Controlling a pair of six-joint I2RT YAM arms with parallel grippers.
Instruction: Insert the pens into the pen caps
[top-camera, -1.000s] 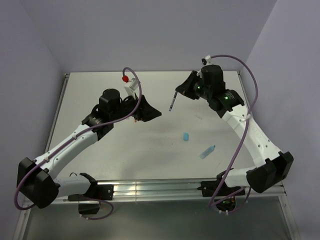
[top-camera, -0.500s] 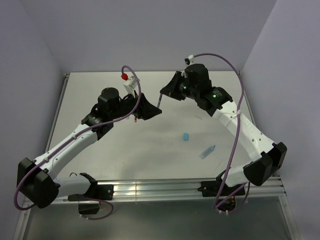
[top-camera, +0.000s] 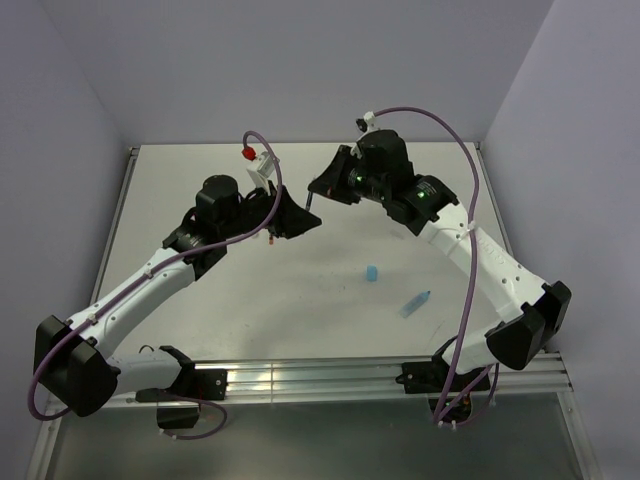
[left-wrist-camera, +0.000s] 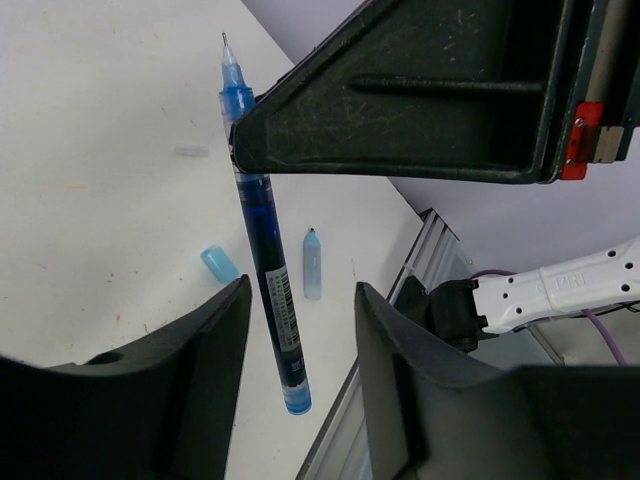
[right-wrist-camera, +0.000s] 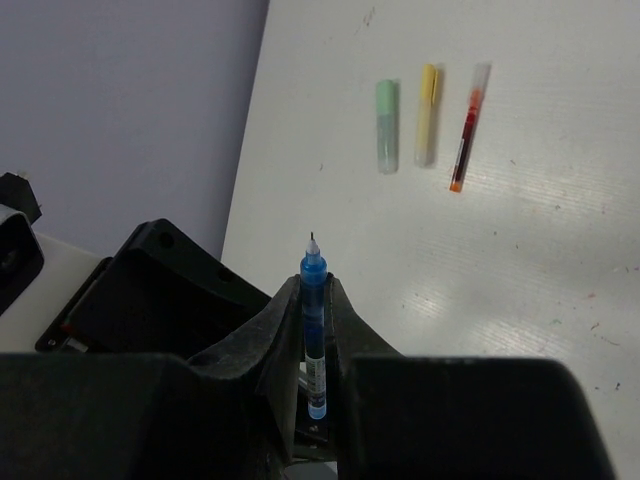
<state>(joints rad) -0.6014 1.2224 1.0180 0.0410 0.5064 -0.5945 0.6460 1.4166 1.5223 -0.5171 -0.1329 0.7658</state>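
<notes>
My right gripper (right-wrist-camera: 318, 285) is shut on the dark blue pen (right-wrist-camera: 314, 330), which stands with its bare tip up. In the top view it (top-camera: 318, 192) hovers close to my left gripper (top-camera: 303, 222). In the left wrist view the dark blue pen (left-wrist-camera: 268, 260) hangs between the spread fingers of my open, empty left gripper (left-wrist-camera: 300, 300). A light blue cap (top-camera: 371, 272) and a light blue marker (top-camera: 415, 303) lie on the table. The green marker (right-wrist-camera: 386, 140), yellow marker (right-wrist-camera: 427, 115) and red pen (right-wrist-camera: 466, 128) lie side by side, seen clearly only in the right wrist view.
A small clear piece (left-wrist-camera: 190, 150) lies on the white table. The table's metal front rail (top-camera: 300, 378) runs along the near edge. Grey walls close in the back and both sides.
My right arm has carried the dark blue pen leftward, up to my left gripper. The left arm has stayed still.
</notes>
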